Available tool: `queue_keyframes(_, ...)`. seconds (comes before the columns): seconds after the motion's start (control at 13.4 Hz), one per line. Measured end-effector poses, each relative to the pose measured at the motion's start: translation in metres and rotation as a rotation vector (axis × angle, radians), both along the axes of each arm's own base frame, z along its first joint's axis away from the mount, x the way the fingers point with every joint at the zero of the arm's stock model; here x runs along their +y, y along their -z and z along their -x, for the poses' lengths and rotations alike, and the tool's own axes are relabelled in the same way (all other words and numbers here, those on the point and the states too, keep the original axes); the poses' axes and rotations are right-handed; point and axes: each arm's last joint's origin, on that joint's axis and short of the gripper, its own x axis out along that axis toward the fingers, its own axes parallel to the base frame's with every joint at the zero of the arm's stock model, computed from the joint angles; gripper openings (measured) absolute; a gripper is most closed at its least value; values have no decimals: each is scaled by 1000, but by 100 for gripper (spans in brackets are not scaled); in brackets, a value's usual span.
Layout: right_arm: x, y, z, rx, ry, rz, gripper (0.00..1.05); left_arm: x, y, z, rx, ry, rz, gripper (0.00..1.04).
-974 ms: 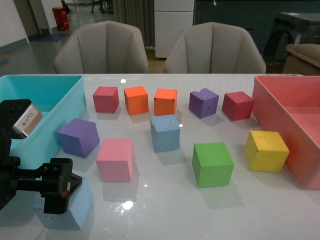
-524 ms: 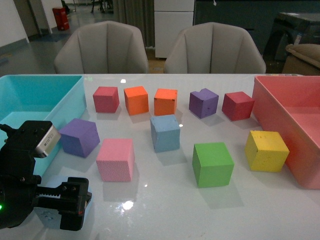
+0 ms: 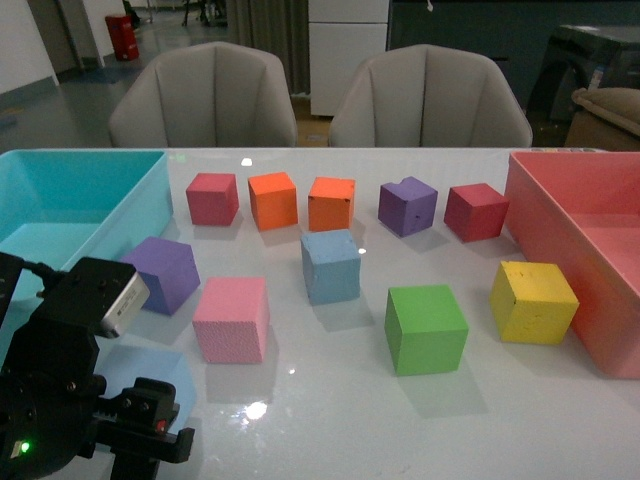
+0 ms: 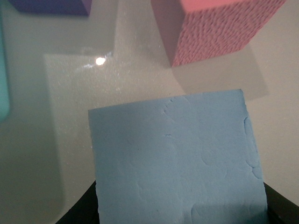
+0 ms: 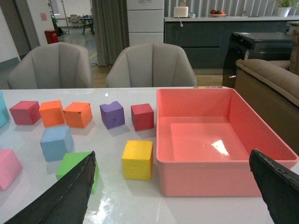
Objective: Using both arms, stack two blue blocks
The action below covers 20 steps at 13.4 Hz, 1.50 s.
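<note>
Pale blue and soft, one foam cube (image 3: 160, 370) sat on the white table (image 3: 330, 420) in the lower left of the front view, just below and left of a pink foam cube (image 3: 232, 318). The left gripper (image 4: 180, 196) was down over it, with a black finger (image 4: 84, 210) close on each side. I could not tell if the fingers were squeezing the cube or only beside it. The second pale blue foam cube (image 3: 330, 265) sat near the middle of the frame, up and right of the pink one, well apart from the first. A purple foam cube (image 3: 158, 273) sat beside a big teal plastic bin (image 3: 60, 190) at the left edge. The right gripper (image 5: 172, 155) was spread wide and held nothing.
</note>
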Motion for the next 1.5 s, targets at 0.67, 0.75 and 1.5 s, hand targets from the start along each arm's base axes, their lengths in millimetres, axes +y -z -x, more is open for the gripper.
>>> queue_keyframes(0.67, 0, 0, 0, 0, 0, 0, 98, -131, -73, -92, -93, 242, 25, 49)
queue_keyframes(0.75, 0, 0, 0, 0, 0, 0, 98, -142, -72, -105, -88, 246, 25, 49)
queue_keyframes(1.5, 0, 0, 0, 0, 0, 0, 98, -136, -63, -185, -44, 93, 40, 49)
